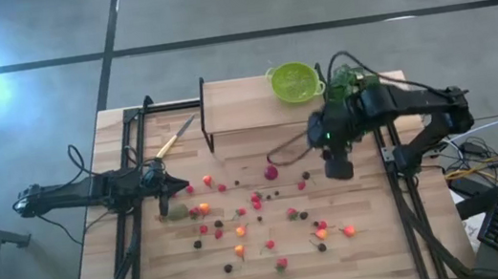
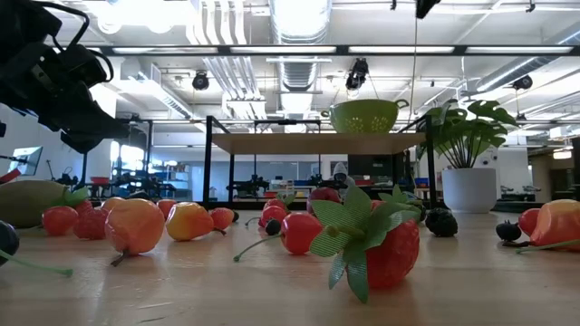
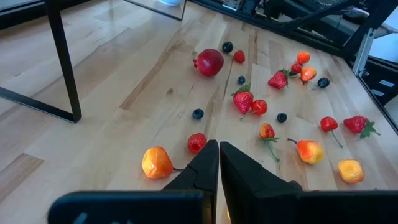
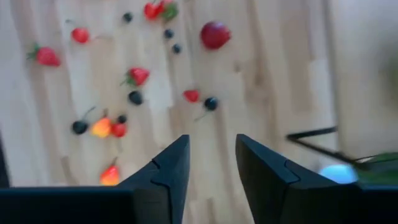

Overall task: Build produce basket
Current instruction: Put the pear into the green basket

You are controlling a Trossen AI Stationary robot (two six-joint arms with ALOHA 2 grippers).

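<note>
Produce (image 1: 259, 217): scattered on bench (image 1: 379, 248), below right tool (image 1: 339, 168)
Right tool: fingers spread, empty
Left tool (image 1: 181, 187): fingers pressed together beside kiwi (image 1: 177, 210)

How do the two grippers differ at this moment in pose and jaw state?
The left gripper is low over the table among the scattered fruit, beside the brownish-green fruit; the right gripper hangs higher, above the table's right side, in front of the shelf. The left gripper's jaws are shut, with nothing between them; the right gripper's jaws stand apart. Both are empty, and neither touches the lime-green colander.
</note>
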